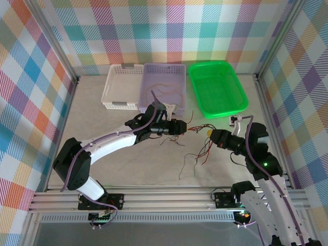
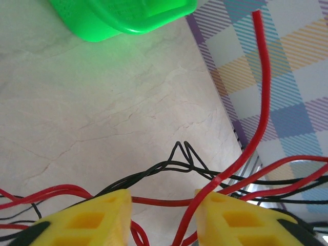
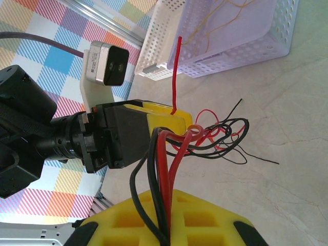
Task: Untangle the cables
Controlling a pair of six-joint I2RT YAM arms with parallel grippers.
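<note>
Just below the green basket [image 1: 217, 87], the cables [image 1: 201, 149] hung above the tabletop [image 1: 128, 164], a bunch pinched in the right pincer [image 1: 210, 133], while the left pincer [image 2: 163, 205] stood part-spread around several strands.

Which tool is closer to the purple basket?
Left. The left tool sits just before the near right corner of the purple basket; the right tool is farther off, beyond the left tool to the right.

My beige marbled tabletop [image 1: 128, 169], a white slotted basket [image 1: 121, 105] at its far edge, a lilac basket [image 1: 164, 66] just beside it on the right, a bright green basket [image 1: 218, 89] further right, pastel plaid walls [image 1: 31, 92] around, aluminium frame rails [image 1: 164, 197] nearest me.
</note>
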